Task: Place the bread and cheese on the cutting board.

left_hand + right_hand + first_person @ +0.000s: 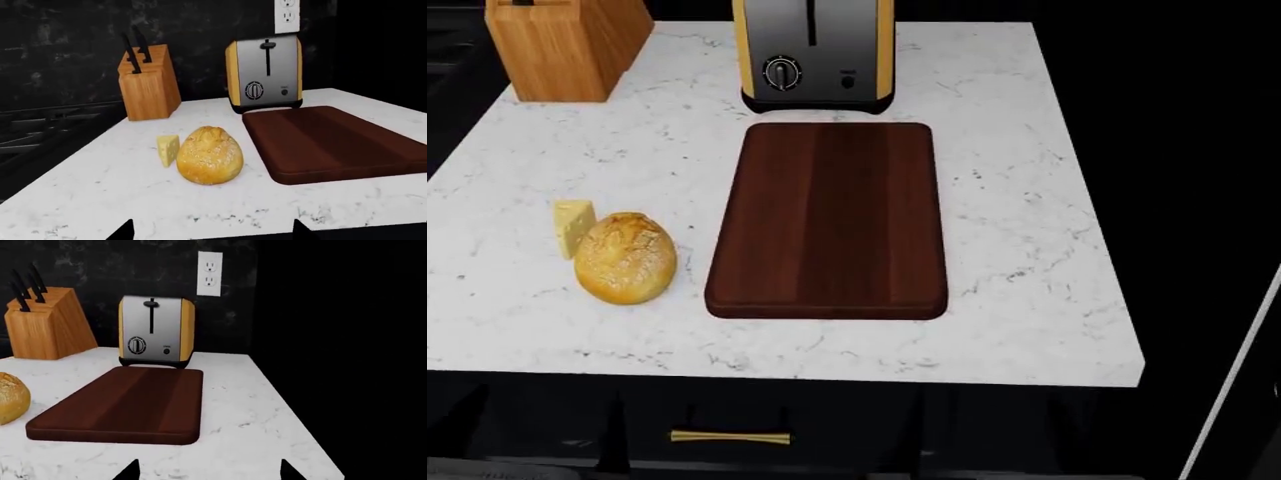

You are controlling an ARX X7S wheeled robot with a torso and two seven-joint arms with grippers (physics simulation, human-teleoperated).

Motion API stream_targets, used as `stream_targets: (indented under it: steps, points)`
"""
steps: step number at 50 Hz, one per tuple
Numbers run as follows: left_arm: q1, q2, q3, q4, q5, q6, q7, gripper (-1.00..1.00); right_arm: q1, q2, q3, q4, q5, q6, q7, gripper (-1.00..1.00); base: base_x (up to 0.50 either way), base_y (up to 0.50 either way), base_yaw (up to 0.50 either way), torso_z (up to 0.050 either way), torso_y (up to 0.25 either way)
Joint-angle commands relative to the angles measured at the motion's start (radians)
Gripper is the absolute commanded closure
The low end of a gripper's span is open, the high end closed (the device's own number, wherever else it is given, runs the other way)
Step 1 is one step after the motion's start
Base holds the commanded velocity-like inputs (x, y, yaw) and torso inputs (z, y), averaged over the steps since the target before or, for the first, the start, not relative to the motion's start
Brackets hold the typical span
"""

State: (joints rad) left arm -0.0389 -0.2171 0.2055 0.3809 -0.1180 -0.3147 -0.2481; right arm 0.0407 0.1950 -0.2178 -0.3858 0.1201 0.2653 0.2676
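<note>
Left tool (212, 231) tips spread, level, facing bread (209, 155); cheese (168, 149) touching.

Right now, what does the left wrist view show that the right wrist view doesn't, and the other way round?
Only the left wrist view shows the cheese and the whole bread, touching each other beside the cutting board. Only the right wrist view shows the nearer part of the counter's right edge beyond the board; its bread is cut off at the frame's border. Both share the board, toaster, knife block, wall outlet and dark tips of open fingers.
</note>
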Motion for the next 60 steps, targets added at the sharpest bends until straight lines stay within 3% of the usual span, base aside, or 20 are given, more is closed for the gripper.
stream_targets:
  steps: [1, 3, 5, 11, 27, 60]
  points:
    - [-0.076, -0.027, -0.013, 0.202, -0.021, -0.285, -0.028, -1.00, 0.097, 0.020, 0.017, -0.251, 0.059, 0.366, 0.024, -1.00, 0.00, 0.00, 0.00, 0.000, 0.000]
    - [-0.085, -0.021, -0.035, 0.215, -0.046, -0.314, -0.029, -1.00, 0.116, 0.027, 0.020, -0.295, 0.055, 0.387, 0.032, -1.00, 0.00, 0.00, 0.00, 0.000, 0.000]
    - [-0.120, -0.028, -0.059, 0.265, -0.076, -0.397, -0.026, -1.00, 0.177, 0.041, 0.022, -0.353, 0.076, 0.514, 0.031, -1.00, 0.00, 0.00, 0.00, 0.000, 0.000]
    - [-0.194, -0.031, -0.111, 0.324, -0.135, -0.514, -0.021, -1.00, 0.161, 0.025, 0.063, -0.317, 0.101, 0.511, 0.039, -1.00, 0.00, 0.00, 0.00, 0.000, 0.000]
    - [-0.188, -0.034, -0.157, 0.297, -0.172, -0.509, -0.013, -1.00, 0.089, 0.030, 0.116, -0.242, 0.125, 0.385, 0.023, -1.00, 0.11, 0.13, 0.00, 0.000, 0.000]
    - [-0.198, -0.041, -0.152, 0.321, -0.216, -0.561, -0.023, -1.00, 0.092, 0.063, 0.124, -0.284, 0.150, 0.416, 0.031, -1.00, 0.32, 0.26, 0.00, 0.000, 0.000]
